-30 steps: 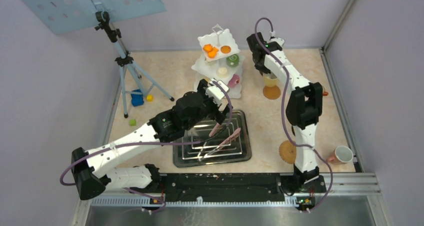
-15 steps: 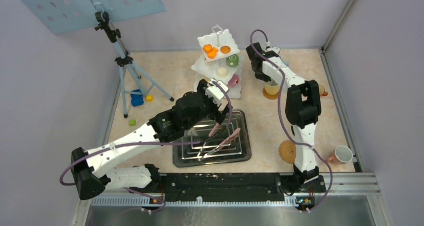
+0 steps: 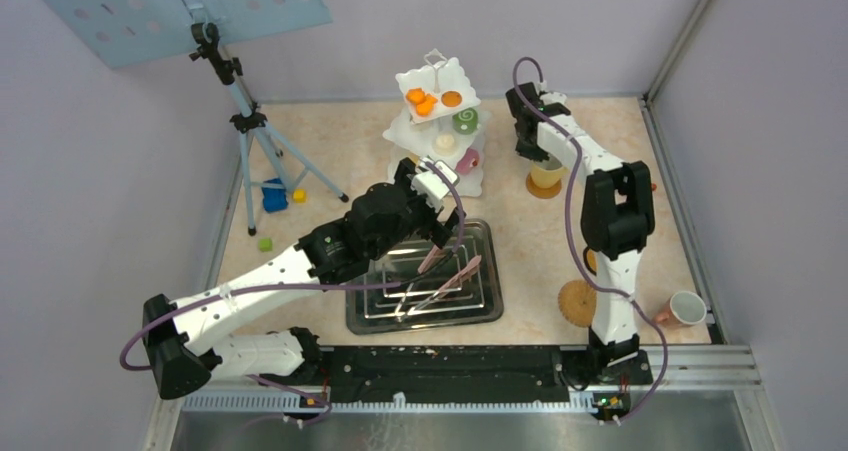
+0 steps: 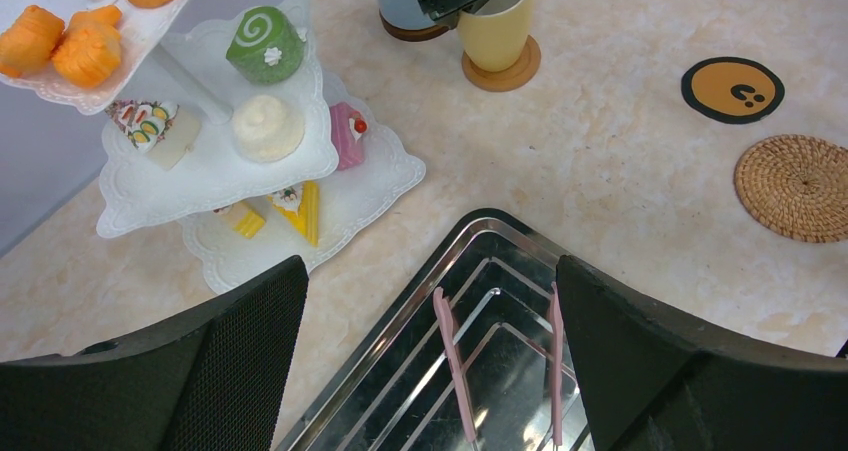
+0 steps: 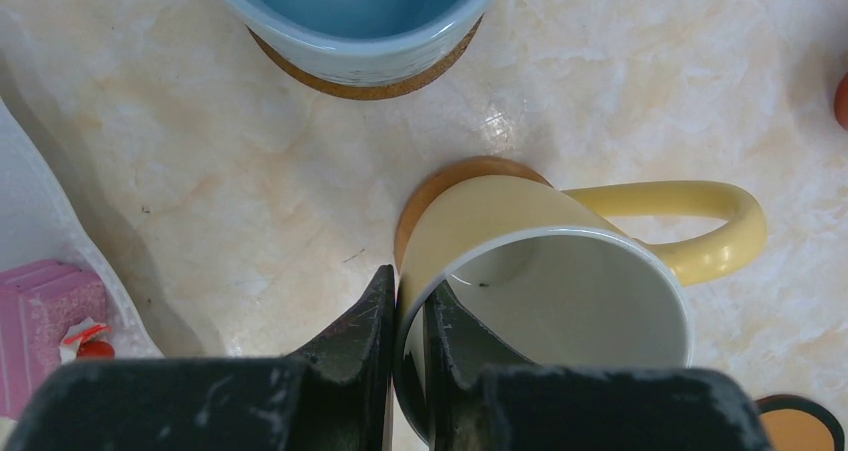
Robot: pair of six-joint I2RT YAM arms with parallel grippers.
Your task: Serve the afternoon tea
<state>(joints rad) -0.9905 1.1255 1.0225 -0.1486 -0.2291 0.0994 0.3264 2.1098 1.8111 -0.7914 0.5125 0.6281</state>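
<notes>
My right gripper (image 3: 535, 156) (image 5: 408, 316) is shut on the rim of the yellow mug (image 3: 545, 174) (image 5: 560, 271), one finger inside and one outside. The mug stands on a round brown coaster (image 5: 440, 186) (image 4: 500, 71). The blue mug (image 5: 360, 11) sits on its own coaster just beyond. The white three-tier stand (image 3: 437, 121) (image 4: 200, 171) holds orange (image 4: 60, 46), green swirl (image 4: 265, 43), cream (image 4: 267, 126), pink (image 4: 347, 134) and yellow (image 4: 300, 206) pastries. My left gripper (image 3: 425, 186) (image 4: 430, 271) is open and empty above the tray's far corner.
The steel tray (image 3: 480, 311) holds pink tongs (image 3: 450, 276) (image 4: 455, 371). A woven coaster (image 3: 577, 301) (image 4: 797, 186) and a pale mug (image 3: 685, 308) lie near the right arm's base. An orange face coaster (image 4: 733, 88) lies right of the yellow mug. A tripod (image 3: 250, 131) and toy blocks (image 3: 273, 196) stand at the left.
My right gripper has come down and slightly right with the yellow mug, which now sits lower, on its coaster. The left arm has not moved.
</notes>
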